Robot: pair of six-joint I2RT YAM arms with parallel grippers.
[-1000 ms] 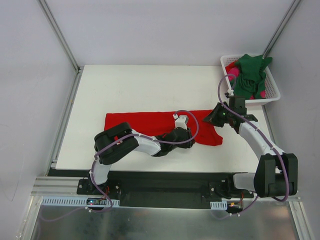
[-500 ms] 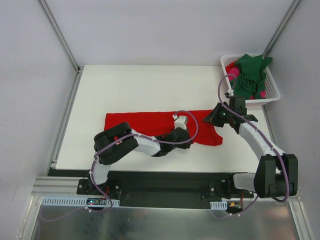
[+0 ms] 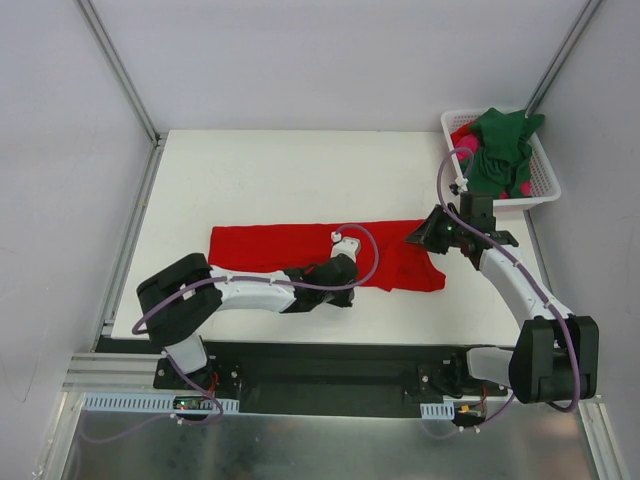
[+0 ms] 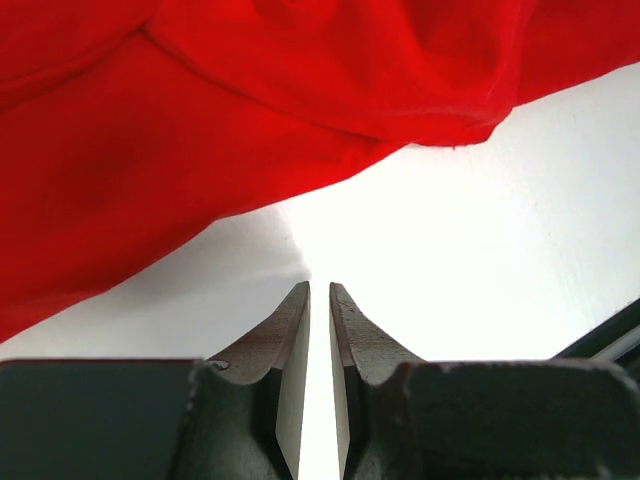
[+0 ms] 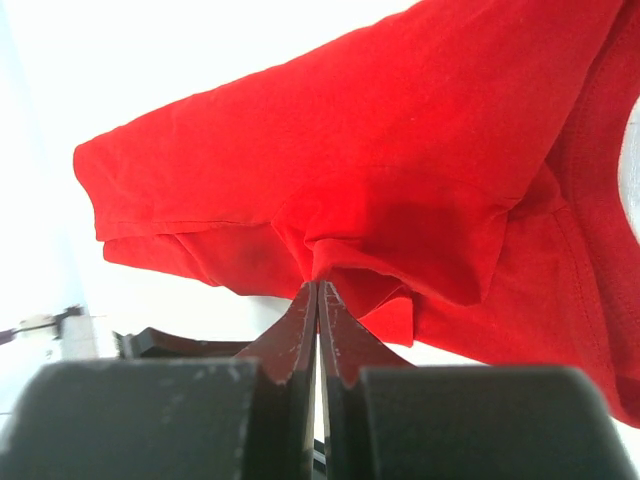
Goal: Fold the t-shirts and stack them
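Where the basket [image 3: 548,180] sits, green t-shirt [image 3: 500,150] fills it.

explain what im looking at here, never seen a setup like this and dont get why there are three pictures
These are two robot arms bolted at the near edge of a white table. One picture looks down from a fixed camera above; the other two come from cameras on each arm's wrist, looking past its own fingers.

A red t-shirt lies spread on the table. A white basket in the far right corner holds a dark green t-shirt over something pink.

The right gripper is shut, hovering empty over the red shirt. The left gripper sits just off the shirt's near edge, jaws nearly closed with only bare table between them.
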